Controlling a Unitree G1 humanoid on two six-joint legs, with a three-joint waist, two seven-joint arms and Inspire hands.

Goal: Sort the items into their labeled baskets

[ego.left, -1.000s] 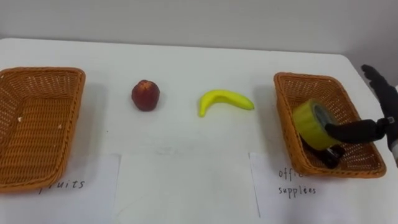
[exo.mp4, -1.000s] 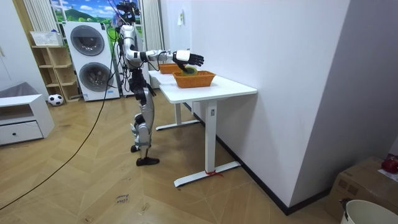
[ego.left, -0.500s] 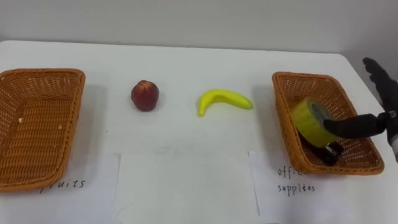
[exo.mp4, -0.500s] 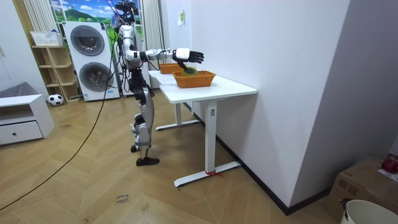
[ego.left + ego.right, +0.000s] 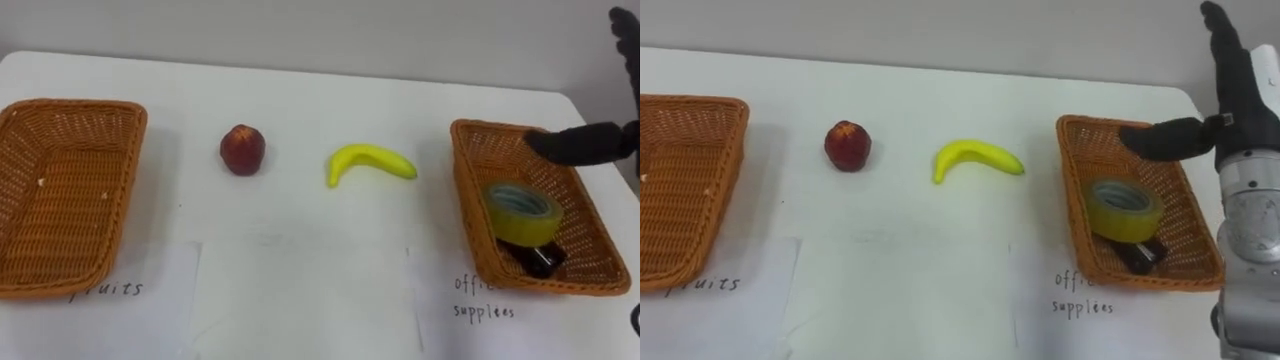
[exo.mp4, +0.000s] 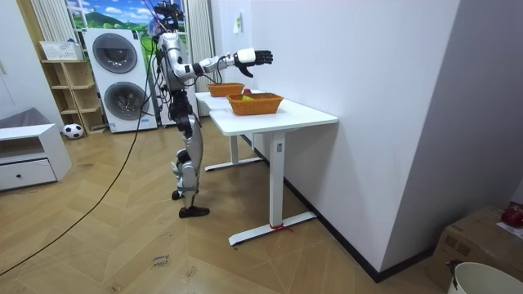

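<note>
Two fruits lie loose on the table (image 5: 300, 100) between the baskets: red fruit (image 5: 242, 150), banana (image 5: 370, 162); risk: either may roll or slip from a loose grasp on the long carry leftward; left basket (image 5: 130, 180) empty; right basket (image 5: 462, 170) holds tape (image 5: 523, 212) over a dark item (image 5: 545, 262); right hand (image 5: 1232, 85) above it, fingers wide, holding nothing.
</note>
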